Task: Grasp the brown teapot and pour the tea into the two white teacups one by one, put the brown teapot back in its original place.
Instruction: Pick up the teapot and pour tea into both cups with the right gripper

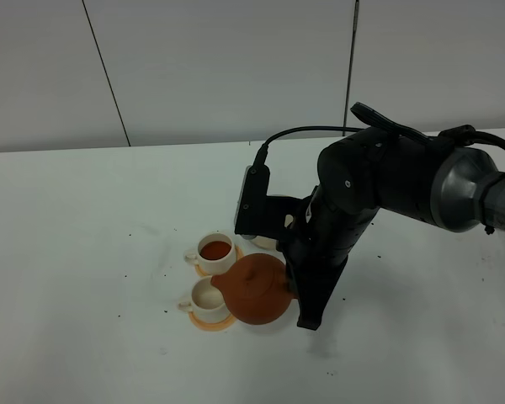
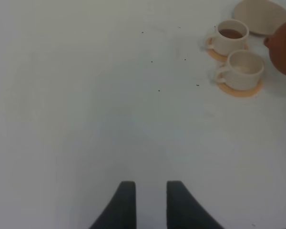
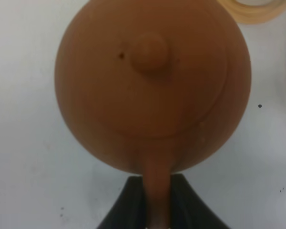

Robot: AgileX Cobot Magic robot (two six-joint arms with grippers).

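Brown teapot (image 1: 254,290) clamped in right end effector (image 3: 156,195), arm (image 1: 353,202) bent steeply down, left end effector (image 2: 150,200) narrowly parted

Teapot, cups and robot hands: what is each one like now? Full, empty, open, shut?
brown teapot: lid on, held by its handle
farther white teacup: holds tea
nearer white teacup: looks empty
cream trivet: bare
right gripper: shut on the teapot's handle
left gripper: open, empty
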